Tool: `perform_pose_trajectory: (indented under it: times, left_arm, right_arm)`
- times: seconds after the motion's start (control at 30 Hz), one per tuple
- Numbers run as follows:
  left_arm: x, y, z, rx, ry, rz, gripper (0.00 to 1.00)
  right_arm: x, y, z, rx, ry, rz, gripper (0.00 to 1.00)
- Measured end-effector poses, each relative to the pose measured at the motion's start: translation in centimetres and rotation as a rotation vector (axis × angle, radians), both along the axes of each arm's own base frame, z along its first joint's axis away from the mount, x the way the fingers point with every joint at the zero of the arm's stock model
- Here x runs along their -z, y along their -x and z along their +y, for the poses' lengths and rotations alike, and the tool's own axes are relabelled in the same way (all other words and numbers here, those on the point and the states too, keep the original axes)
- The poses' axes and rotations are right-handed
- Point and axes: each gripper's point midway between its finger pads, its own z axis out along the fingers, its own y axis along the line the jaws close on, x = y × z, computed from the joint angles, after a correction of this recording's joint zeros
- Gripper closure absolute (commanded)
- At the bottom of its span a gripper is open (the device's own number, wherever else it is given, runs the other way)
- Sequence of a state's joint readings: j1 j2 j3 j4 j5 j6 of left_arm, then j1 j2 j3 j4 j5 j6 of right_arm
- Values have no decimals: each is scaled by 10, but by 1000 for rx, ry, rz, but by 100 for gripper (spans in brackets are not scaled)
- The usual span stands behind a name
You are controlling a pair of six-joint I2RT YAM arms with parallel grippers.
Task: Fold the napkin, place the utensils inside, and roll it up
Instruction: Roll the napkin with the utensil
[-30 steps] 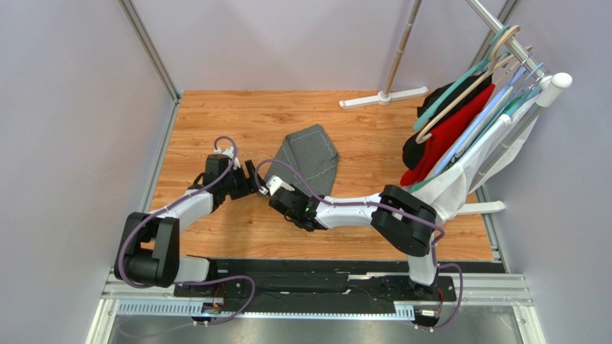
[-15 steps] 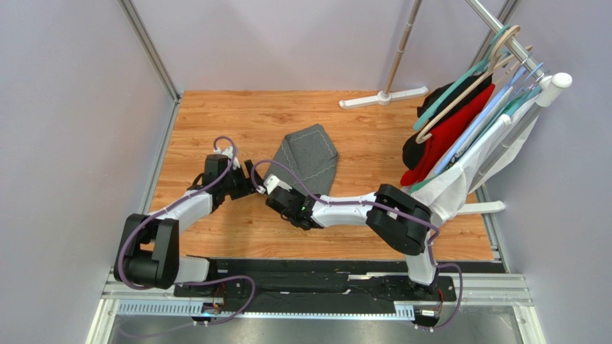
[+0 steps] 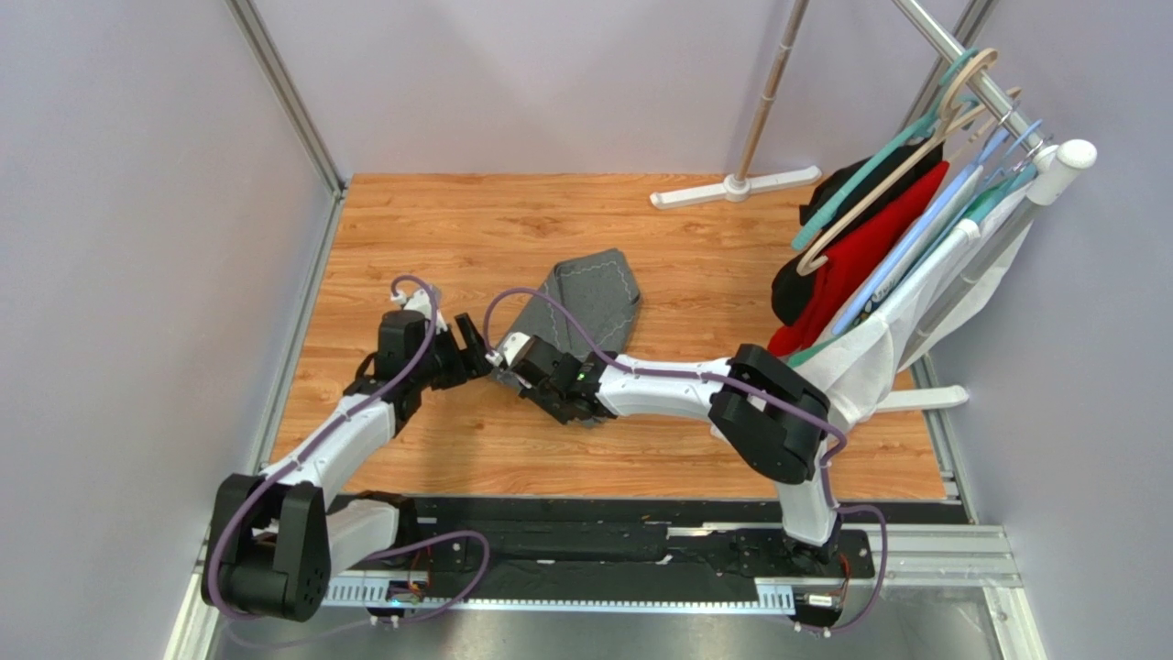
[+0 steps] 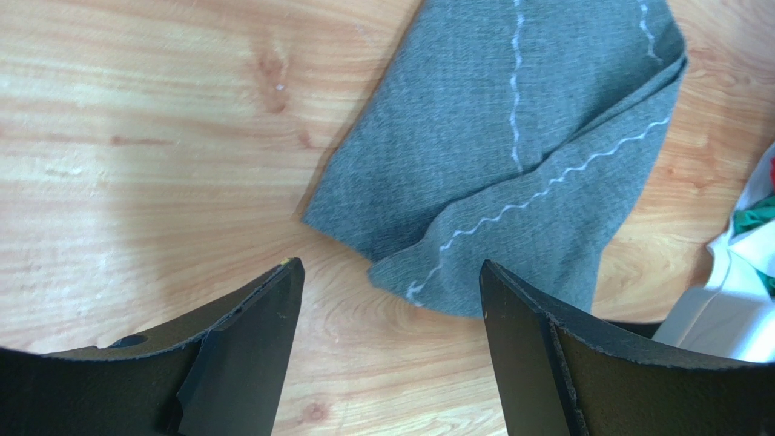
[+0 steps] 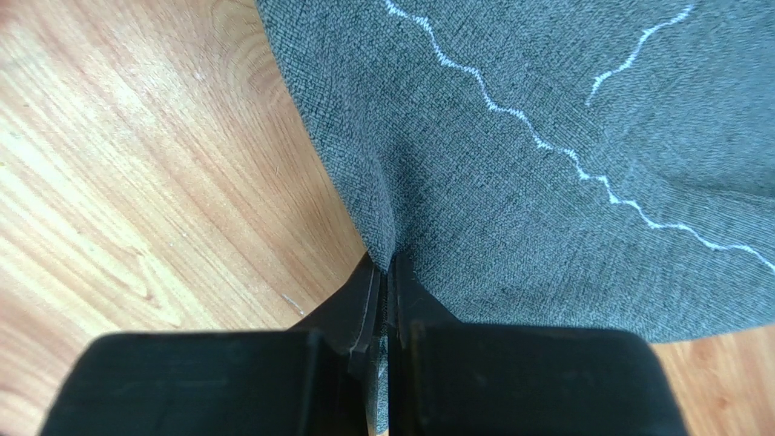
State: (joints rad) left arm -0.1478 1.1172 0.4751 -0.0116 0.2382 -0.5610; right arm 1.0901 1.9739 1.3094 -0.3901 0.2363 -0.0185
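**Napkin gripped at its near-left edge**

The napkin (image 3: pixel 589 292) lies folded near the middle of the wooden table (image 3: pixel 413 227). Its layers overlap, and pale stitched lines zigzag across the top. My right gripper (image 5: pixel 382 283) has its jaws closed tight on the cloth's edge, and a small ridge of fabric rises just ahead of the tips. My left gripper (image 4: pixel 391 291) sits just beside it on the left. Its jaws are spread wide with nothing between them, and a folded napkin corner lies just ahead. Red and black garments (image 3: pixel 854 255) hang at the table's right edge.
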Motion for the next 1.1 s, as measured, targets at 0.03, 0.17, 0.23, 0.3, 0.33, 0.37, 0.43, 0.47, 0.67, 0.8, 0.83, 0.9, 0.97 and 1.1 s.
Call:
perform_pose_trajectory:
  times: [0.03,0.17,0.23,0.3,0.33,0.37,0.43,0.47,0.67,0.8,0.83,0.9,0.97,1.1]
  left_arm:
    - [1,2,1,-5,-4,1,19]
    - [8,9,8,-29,-28,18,19]
    - [7,9,8,-27,-31,13,19]
    - [4,9,7,-20,-28,1,19]
    - [2,9,6,-15,-24,-5,18]
    - [0,8,5,-10,-19,-14,18]
    - [-3,7,4,-4,-15,-30,18]
    - [-3,7,4,-1,-14,-32,18]
    - [1,7,3,2,-13,-18,18]
    - [6,8,3,4,-14,-1,18]
    - [7,8,3,4,-15,3,18]
    - [10,8,3,5,-16,12,18]
    - [11,8,2,9,-17,14,18]
    - [12,7,1,22,-17,11,21]
  right_arm:
    - [0,0,0,2,-7,14,100]
    - [-1,-3,-1,14,-23,46,100]
    - [-2,-4,-2,21,-22,45,100]
    - [-2,-6,-5,33,-15,35,99]
    - [-2,-8,-6,43,-9,24,98]
    - [-2,-10,-7,50,-5,16,96]
    - [-3,-14,-10,73,2,-3,82]
    - [-4,-17,-12,91,9,-18,77]
    - [-7,-20,-17,132,15,-38,47]
    - [-30,-20,-20,146,-17,-51,38]
    - [-43,-19,-20,152,-41,-58,32]
    - [-65,-17,-22,175,-96,-68,24]
    - [-91,-14,-27,211,-166,-78,24]
    - [-119,-11,-40,332,-274,-46,24]
